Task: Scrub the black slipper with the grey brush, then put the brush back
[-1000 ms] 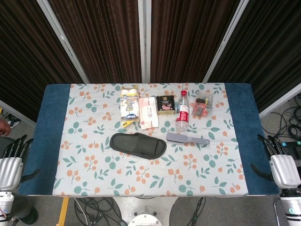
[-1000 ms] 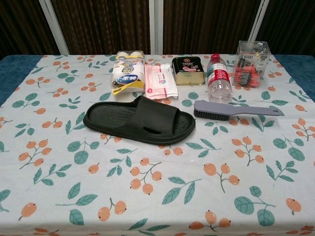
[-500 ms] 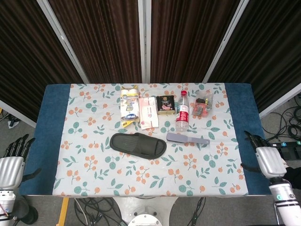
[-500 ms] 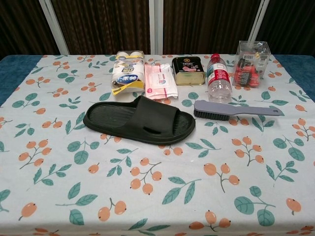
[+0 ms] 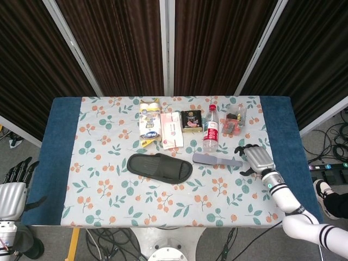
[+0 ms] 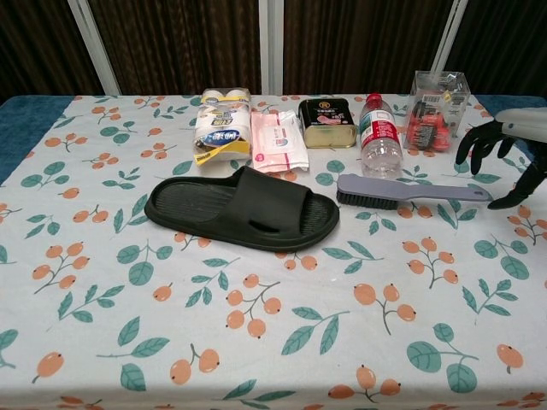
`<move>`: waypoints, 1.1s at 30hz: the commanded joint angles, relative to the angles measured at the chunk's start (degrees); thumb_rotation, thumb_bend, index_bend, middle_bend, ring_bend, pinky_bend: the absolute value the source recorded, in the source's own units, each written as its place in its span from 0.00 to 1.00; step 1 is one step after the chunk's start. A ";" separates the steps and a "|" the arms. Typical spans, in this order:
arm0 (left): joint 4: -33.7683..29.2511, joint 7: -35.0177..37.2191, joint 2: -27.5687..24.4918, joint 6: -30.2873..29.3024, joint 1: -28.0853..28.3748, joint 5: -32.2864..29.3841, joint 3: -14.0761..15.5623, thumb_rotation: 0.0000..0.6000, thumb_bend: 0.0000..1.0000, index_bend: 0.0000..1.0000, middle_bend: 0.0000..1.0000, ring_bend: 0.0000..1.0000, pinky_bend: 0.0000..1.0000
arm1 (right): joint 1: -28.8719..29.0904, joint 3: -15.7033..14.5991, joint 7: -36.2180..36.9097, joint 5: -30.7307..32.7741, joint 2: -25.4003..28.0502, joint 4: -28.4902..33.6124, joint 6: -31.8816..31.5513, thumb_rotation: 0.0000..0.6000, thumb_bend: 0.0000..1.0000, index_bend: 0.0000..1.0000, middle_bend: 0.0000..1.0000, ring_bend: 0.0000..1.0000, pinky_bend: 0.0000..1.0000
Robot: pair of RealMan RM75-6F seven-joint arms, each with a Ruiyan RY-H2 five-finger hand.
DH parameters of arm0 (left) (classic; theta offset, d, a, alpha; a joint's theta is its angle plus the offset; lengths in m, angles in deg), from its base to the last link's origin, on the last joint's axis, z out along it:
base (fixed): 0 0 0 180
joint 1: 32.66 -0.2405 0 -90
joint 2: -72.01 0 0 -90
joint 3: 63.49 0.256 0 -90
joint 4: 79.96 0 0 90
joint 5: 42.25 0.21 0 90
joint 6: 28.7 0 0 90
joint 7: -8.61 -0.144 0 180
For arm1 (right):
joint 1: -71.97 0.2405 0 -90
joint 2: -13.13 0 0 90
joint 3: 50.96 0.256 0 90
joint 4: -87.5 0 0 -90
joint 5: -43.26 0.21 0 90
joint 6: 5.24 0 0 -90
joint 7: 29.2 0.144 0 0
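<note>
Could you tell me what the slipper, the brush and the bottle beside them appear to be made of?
The black slipper looks like moulded foam or rubber: matte, one piece, with a ribbed footbed. The grey brush seems to be hard plastic, smooth and evenly coloured, with dark bristles underneath, probably synthetic. The water bottle looks like clear thin plastic with a red cap and a printed label.

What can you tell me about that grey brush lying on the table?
The grey brush looks like plastic: a long flat handle running to the right and a head of dark bristles at its left end. It lies flat on the flowered tablecloth, between the black slipper and the right hand, just in front of the water bottle. Nothing grips it; the hand's fingers hover near the handle tip.
</note>
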 commanded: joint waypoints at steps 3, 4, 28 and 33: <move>0.27 0.24 0.16 0.31 -0.01 -0.18 0.09 1.00 0.17 0.16 0.14 0.10 0.13 | 3.65 -0.16 -4.31 5.37 -2.99 -2.29 3.83 1.00 0.03 0.37 0.42 0.27 0.30; 0.34 0.27 0.21 0.35 0.00 -0.20 0.09 1.00 0.17 0.16 0.14 0.10 0.13 | 3.99 -0.35 -4.73 5.92 -3.19 -2.29 4.06 1.00 0.03 0.38 0.42 0.28 0.31; 1.81 2.09 0.85 0.26 -0.92 -1.22 0.29 1.00 0.17 0.16 0.14 0.10 0.13 | 10.59 -1.84 -1.35 15.67 -5.44 -4.32 11.95 1.00 0.05 0.51 0.54 0.51 0.64; 2.13 2.58 1.07 0.25 -1.15 -1.30 0.39 1.00 0.17 0.16 0.14 0.10 0.13 | 11.49 -1.73 0.85 16.00 -5.82 -5.43 13.16 1.00 0.07 0.56 0.60 0.58 0.73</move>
